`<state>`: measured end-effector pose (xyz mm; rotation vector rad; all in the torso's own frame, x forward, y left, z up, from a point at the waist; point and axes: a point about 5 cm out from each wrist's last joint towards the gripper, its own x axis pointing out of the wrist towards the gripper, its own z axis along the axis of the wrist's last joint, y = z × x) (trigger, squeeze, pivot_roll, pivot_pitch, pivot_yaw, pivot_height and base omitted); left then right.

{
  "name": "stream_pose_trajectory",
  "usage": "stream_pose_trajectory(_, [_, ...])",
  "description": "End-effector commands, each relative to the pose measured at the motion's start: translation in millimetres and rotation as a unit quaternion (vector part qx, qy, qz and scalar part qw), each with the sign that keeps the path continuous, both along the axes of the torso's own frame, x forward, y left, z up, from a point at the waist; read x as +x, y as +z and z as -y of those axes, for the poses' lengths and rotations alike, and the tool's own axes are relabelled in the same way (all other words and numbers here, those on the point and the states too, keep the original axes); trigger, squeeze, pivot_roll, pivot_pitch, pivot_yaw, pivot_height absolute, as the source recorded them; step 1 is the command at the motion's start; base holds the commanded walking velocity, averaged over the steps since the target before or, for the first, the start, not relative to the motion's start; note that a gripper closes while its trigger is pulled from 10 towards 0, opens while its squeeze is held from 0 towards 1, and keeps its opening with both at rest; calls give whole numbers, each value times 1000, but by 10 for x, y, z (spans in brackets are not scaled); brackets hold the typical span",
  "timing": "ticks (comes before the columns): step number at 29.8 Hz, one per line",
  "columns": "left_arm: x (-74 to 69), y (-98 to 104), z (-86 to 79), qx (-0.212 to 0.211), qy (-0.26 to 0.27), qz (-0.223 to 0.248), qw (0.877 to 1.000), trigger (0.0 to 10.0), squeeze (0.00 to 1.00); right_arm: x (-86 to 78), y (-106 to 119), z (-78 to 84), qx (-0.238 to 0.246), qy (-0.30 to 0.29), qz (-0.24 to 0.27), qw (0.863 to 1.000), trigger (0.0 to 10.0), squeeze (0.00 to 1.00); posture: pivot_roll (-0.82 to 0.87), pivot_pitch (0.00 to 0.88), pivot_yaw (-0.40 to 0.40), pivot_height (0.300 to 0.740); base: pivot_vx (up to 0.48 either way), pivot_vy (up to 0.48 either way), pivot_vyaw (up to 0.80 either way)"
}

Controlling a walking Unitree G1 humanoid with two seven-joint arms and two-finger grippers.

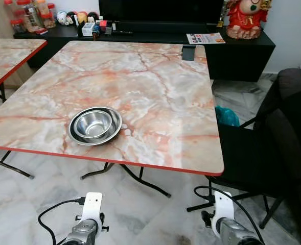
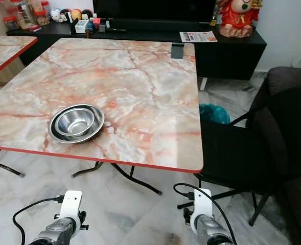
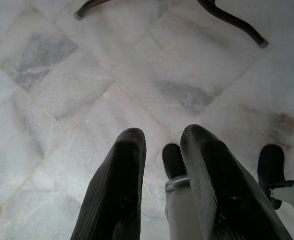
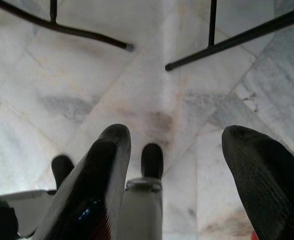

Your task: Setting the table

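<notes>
Two stacked steel bowls (image 1: 95, 125) sit on the pink marble table (image 1: 155, 92), near its front edge and left of centre. Both arms hang low in front of the table, below its edge: the left arm (image 1: 88, 224) and the right arm (image 1: 224, 224). In the left wrist view my left gripper (image 3: 164, 142) points at the marble floor, its fingers a narrow gap apart and holding nothing. In the right wrist view my right gripper (image 4: 175, 131) is wide open over the floor, also empty.
A black chair (image 1: 262, 153) stands at the table's right side, with a teal bag (image 1: 226, 116) behind it. A second marble table (image 1: 7, 56) is at the left. A black cabinet (image 1: 237, 48) with jars and figurines runs along the back. Folding table legs (image 1: 140, 178) cross underneath.
</notes>
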<state>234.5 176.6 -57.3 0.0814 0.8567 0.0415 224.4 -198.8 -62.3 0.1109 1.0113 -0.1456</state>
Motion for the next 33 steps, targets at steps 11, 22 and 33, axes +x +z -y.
stream_pose_trajectory(11, [-145, -71, -160, 18, 8, -17, 1000, 10000, 0, -19, -22, -68, 8, -2, -6, 1000, 10000, 0, -99, 21, 18, 740, 0, 460, -199])
stream_pose_trajectory(22, [-163, -74, -204, 24, 10, -16, 1000, 10000, 0, -29, -33, -101, 17, -8, -5, 1000, 10000, 0, -106, 0, 28, 740, 0, 480, -366])
stream_pose_trajectory(33, [-141, -64, -184, 31, 8, -13, 999, 10000, 0, -29, -37, -133, 21, -3, -1, 1000, 10000, 0, -105, 0, 33, 740, 0, 480, -103])
